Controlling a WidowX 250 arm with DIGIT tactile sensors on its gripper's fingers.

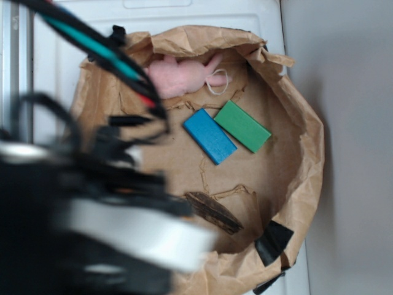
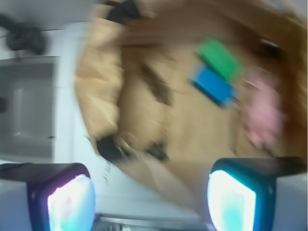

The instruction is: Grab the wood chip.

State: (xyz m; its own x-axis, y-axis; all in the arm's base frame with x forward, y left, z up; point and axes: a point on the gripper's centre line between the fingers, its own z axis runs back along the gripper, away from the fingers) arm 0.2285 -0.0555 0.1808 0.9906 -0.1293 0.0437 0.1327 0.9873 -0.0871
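Wood chip (image 1: 214, 212) lies flat on the floor of a crumpled brown paper nest (image 1: 307, 153), near side, right of centre in the exterior view. Dark, rough, elongated, set on a diagonal. Nothing touching it. Blue block (image 1: 210, 136) and green block (image 1: 242, 126) sit side by side farther back, long edges just beside each other. Pink plush toy (image 1: 181, 75) at the far rim, white loop of string at its right end. Arm fills the left foreground, blurred; claw itself not made out here.

Wrist view, motion-blurred: wood chip (image 2: 156, 84) shows as a dark streak on the paper, well apart from the gripper (image 2: 151, 199). Fingers (image 2: 72, 202) stand wide apart at the lower corners, nothing between them. Green block (image 2: 219, 58) and blue block (image 2: 213, 85) upper right, pink toy (image 2: 262, 115) far right
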